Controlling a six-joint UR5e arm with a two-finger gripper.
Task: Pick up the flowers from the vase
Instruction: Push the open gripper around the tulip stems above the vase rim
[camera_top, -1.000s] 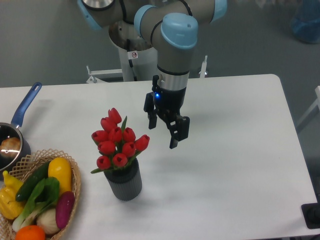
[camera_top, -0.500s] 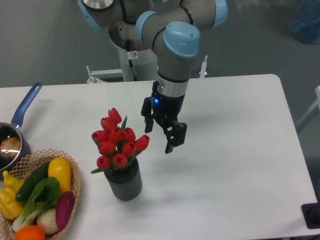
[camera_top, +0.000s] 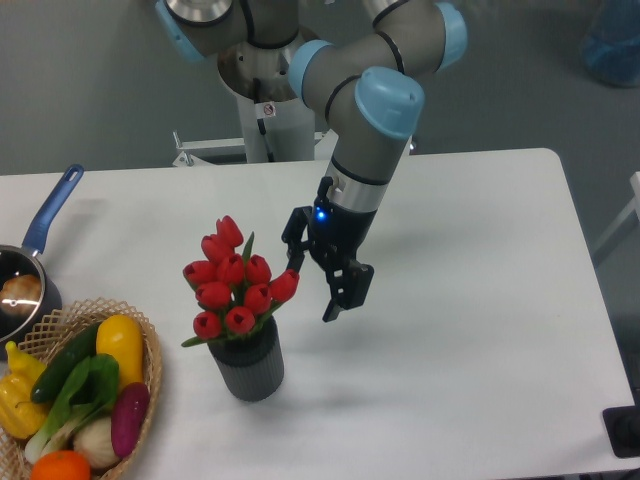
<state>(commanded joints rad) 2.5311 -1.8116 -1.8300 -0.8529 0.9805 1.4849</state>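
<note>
Pincer (camera_top: 315, 281), jaws wide, tilting and closing in leftward on red tulips (camera_top: 236, 282) in ribbed grey vase (camera_top: 247, 366) near counter's front edge; grasp approaching.

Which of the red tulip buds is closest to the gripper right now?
The bud at the bunch's right edge, jutting toward the open gripper and nearly meeting its nearer finger; the other flowers cluster further left above the vase.

Gripper (camera_top: 312, 291) now tilted, lower and closer to flowers (camera_top: 235, 281), nearer finger just beside a bud.
</note>
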